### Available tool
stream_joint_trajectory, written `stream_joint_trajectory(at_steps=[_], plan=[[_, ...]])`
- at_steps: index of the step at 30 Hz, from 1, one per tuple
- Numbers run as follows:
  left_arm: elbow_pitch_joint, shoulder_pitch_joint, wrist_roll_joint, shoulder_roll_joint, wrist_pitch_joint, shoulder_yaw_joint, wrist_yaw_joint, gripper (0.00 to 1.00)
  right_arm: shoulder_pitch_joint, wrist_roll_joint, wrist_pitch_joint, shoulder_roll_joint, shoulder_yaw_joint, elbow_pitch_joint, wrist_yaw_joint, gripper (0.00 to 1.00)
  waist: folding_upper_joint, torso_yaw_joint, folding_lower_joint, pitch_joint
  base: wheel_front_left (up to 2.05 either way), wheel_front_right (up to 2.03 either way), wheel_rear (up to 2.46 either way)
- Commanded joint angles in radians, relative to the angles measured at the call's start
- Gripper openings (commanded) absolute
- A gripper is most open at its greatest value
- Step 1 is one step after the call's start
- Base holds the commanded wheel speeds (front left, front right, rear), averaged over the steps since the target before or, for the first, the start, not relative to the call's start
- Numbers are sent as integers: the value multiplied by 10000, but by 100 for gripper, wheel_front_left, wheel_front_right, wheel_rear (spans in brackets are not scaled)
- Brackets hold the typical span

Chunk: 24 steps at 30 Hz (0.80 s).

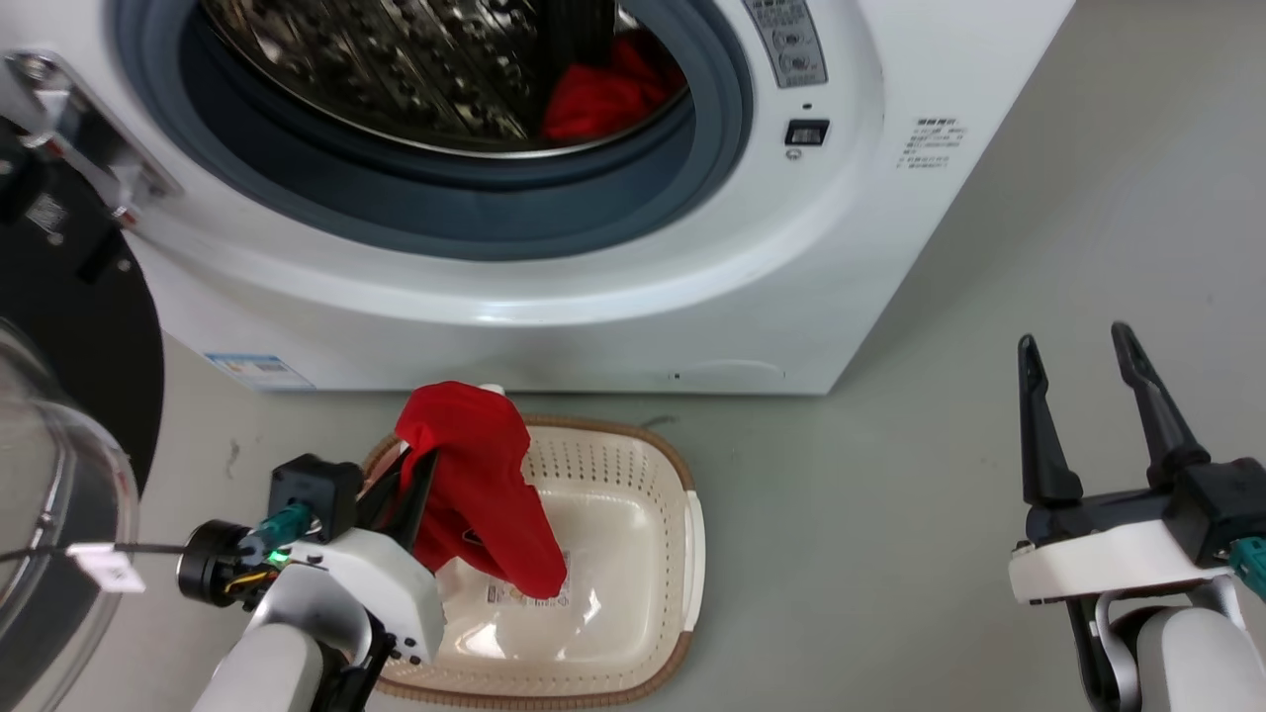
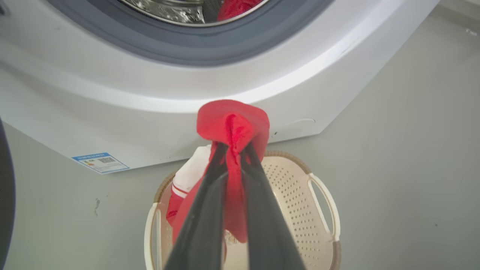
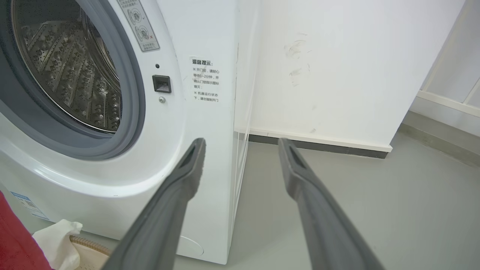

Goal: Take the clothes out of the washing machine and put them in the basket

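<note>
My left gripper [image 1: 415, 457] [image 2: 233, 147] is shut on a red garment. It hangs over the cream basket [image 1: 648, 465] [image 2: 296, 176], its lower end above the bottom inside. More red clothes [image 1: 603, 94] [image 2: 236, 5] lie inside the steel drum of the white washing machine [image 1: 613, 287] [image 2: 131, 97] [image 3: 176, 123]. Out to the right over the floor, my right gripper [image 1: 1078, 346] [image 3: 240, 144] is open with nothing between its fingers. A red corner of the held garment [image 3: 56, 240] appears at the lower left of the right wrist view.
The machine's open glass door [image 1: 49, 494] stands at the left, close to my left arm. Grey floor [image 1: 890, 514] surrounds the basket. A white wall with a dark skirting [image 3: 318, 144] runs behind the machine on the right.
</note>
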Motion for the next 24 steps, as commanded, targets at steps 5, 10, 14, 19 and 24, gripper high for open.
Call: stream_joint_trajectory(at_steps=[5,10,14,19,24], plan=[[1869,-1116,334,-177,-350,-457,-218,0,-525,-131,-21,3,0,-201,-10,100,0,-231,-1,1349,0,0,0],[3886,-2328,648,-331,-852,-763,-318,0,-964,-158,-19,4,52,-433,-10,100,0,-466,-1,2598,0,0,0],[5454,-3347,820,-506,-1238,-1036,-444,0,-1310,-102,-21,4,103,-596,-10,100,0,-631,-1,3487,0,0,0],[7233,-4513,908,-784,-1669,-1245,-507,0,-1647,-66,-21,6,174,-808,-10,100,0,-797,-1,4431,0,0,0],[8827,-5476,844,-1119,-2022,-1234,-382,0,-1838,-20,-21,4,192,-996,-10,100,0,-905,-1,5067,0,0,0]])
